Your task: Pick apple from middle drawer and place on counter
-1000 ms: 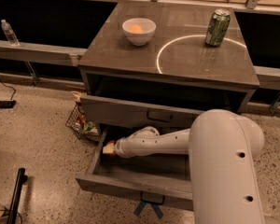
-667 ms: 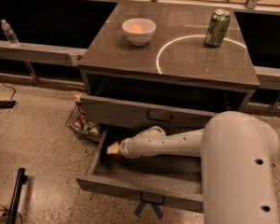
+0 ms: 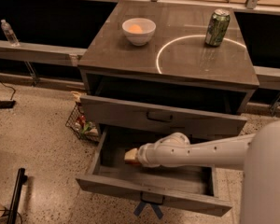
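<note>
The tool reaches into the left side of the open middle drawer. Its grip is closed. Above the drawer, a white bowl on the bench holds a pale orange fruit.

A single camera looks down steeply from above and in front of a cabinet, at middling distance. It takes in the whole dark surface, the open middle drawer and some floor. The robot's white arm enters from lower right, its gripper inside that drawer.
</note>
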{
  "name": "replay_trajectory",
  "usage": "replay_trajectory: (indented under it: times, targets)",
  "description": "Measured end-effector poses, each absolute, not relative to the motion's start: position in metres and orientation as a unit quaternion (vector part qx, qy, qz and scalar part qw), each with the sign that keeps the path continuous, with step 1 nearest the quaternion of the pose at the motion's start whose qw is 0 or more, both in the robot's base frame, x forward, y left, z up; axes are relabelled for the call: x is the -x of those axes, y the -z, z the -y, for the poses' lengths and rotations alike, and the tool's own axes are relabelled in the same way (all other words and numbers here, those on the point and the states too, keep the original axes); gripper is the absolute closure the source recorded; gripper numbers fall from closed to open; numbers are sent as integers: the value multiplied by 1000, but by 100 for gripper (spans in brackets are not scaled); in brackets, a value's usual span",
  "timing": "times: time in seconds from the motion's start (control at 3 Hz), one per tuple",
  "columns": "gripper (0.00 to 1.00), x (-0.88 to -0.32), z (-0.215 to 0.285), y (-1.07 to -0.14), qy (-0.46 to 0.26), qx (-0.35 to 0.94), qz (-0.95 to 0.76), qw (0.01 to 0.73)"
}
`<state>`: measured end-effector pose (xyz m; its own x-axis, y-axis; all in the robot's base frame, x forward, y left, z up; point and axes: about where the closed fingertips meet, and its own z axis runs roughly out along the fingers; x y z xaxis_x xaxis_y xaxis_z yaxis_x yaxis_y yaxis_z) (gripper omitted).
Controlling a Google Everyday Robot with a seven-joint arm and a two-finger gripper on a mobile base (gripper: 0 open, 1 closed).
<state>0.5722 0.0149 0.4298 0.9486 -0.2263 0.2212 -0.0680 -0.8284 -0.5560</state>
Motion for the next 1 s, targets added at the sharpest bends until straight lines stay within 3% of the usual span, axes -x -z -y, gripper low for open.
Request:
replay_trajectory:
  times: [1.0]
  targets:
    - [100,-486,20,-548,110,927,-137,332]
